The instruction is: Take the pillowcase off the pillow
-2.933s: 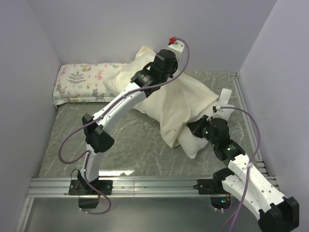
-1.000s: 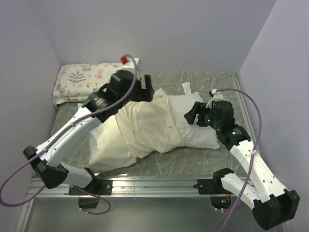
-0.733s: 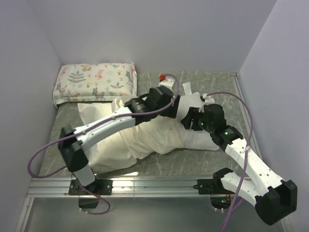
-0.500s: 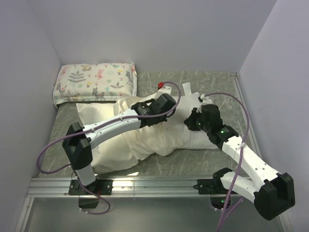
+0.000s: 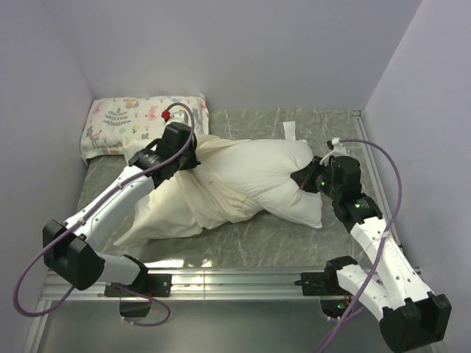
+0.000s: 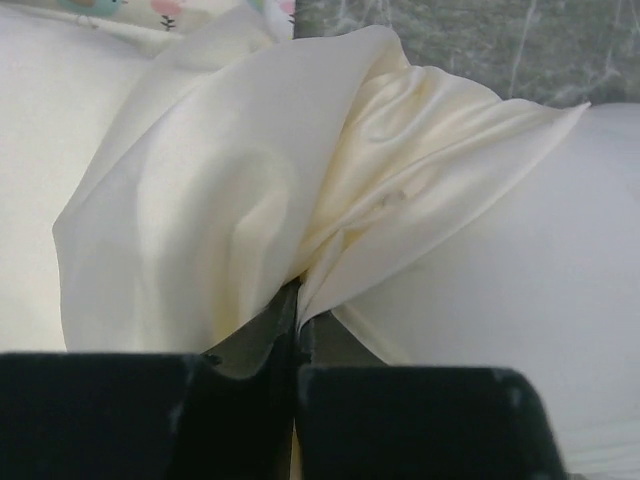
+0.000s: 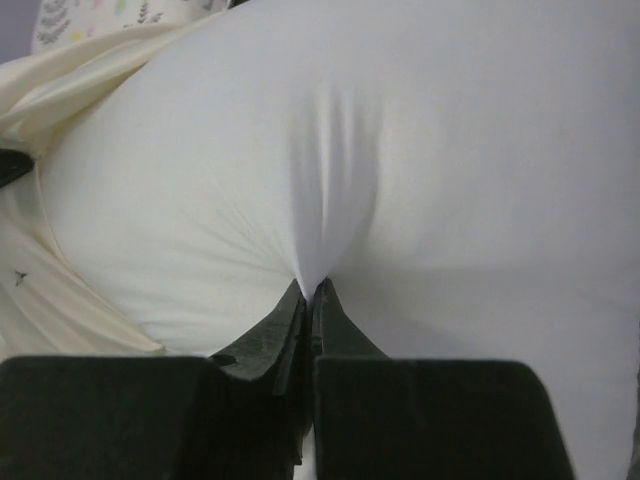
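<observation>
The cream glossy pillowcase (image 5: 210, 191) covers the left part of the white pillow (image 5: 283, 176) and bunches in folds at the middle. My left gripper (image 5: 193, 156) is shut on a gathered fold of the pillowcase (image 6: 330, 200) where it bunches. My right gripper (image 5: 307, 179) is shut on a pinch of the pillow's bare white fabric (image 7: 330, 180) at its right end. The pillow's right half lies uncovered. Its white label is in view at the back edge.
A small pillow printed with animals and leaves (image 5: 125, 125) lies at the back left against the wall, just behind my left gripper. The grey marbled table (image 5: 243, 239) shows in front. Purple walls close in left, back and right. A metal rail (image 5: 243, 279) runs along the near edge.
My left gripper has moved from the pillow's middle to the left, drawing the pillowcase leftward. More bare pillow shows at the right. My right gripper has shifted slightly right, holding the pillow.
</observation>
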